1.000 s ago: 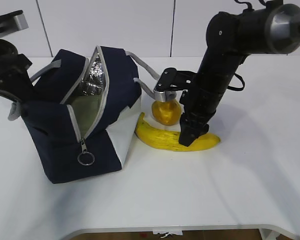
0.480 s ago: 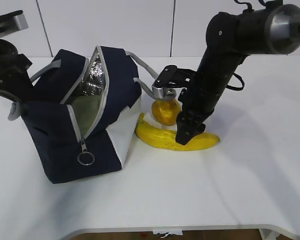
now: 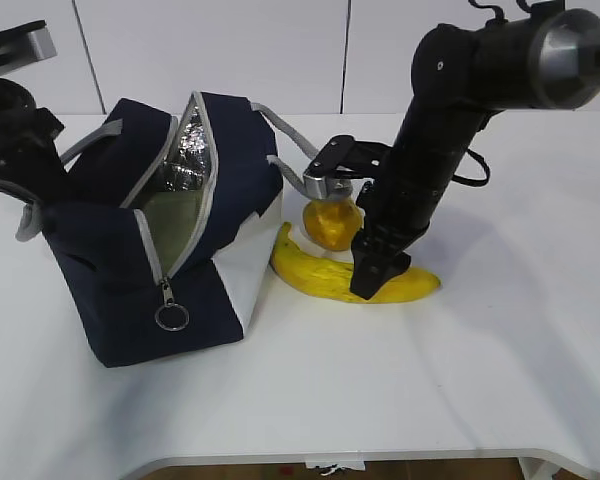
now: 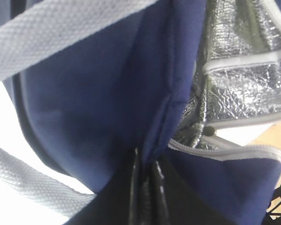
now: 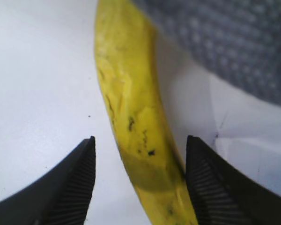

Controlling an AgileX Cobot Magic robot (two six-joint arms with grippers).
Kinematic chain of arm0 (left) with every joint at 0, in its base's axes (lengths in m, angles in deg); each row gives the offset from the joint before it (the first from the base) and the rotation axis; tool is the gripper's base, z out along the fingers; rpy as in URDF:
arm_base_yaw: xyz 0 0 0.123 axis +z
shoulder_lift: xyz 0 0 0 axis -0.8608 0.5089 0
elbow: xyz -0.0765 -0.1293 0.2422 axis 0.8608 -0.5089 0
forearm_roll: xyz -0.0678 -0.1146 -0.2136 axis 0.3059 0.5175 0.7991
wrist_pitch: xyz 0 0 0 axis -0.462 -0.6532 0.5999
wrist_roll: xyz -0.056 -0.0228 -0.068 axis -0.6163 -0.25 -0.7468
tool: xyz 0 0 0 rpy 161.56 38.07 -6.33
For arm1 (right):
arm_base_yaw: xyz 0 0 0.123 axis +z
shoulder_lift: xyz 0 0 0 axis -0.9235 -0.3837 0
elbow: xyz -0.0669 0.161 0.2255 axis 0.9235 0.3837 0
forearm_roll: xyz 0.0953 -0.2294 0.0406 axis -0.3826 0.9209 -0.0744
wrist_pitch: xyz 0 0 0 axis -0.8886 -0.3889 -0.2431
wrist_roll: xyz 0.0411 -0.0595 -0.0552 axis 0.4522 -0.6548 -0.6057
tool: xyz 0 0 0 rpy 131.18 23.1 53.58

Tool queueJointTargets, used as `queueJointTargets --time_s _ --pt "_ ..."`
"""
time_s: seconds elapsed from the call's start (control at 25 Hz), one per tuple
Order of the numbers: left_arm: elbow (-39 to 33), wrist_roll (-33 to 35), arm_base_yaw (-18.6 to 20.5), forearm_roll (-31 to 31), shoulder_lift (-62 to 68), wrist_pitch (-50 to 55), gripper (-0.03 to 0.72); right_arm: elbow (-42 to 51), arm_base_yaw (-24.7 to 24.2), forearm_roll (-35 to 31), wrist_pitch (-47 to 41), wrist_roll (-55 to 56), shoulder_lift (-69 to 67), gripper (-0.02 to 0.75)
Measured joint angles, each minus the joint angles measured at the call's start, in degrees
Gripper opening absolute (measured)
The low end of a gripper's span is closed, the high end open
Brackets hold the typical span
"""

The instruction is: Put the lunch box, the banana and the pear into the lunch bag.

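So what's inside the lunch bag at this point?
Through the open zipper of the lunch bag, silver lining and a sage-green surface, likely the lunch box lid, show. The bag's navy walls hide the rest. The banana and pear lie outside.

Navy lunch bag (image 3: 160,250), left of centre, unzipped, silver lining exposed, a green lunch box (image 3: 175,218) visible inside. Yellow banana (image 3: 320,272) lies flat at centre, touching the bag's white panel. Orange-yellow pear (image 3: 330,224) sits just behind it.

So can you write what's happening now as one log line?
left end effector: pinching bag | right end effector: open around banana | pear: on table
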Motion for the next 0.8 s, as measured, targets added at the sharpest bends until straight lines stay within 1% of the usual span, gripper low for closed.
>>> queueJointTargets --time_s 0.8 --pt "0.0 0.0 0.0 0.0 0.0 -0.9 0.007 0.0 0.0 0.1 1.3 1.5 -0.2 0.475"
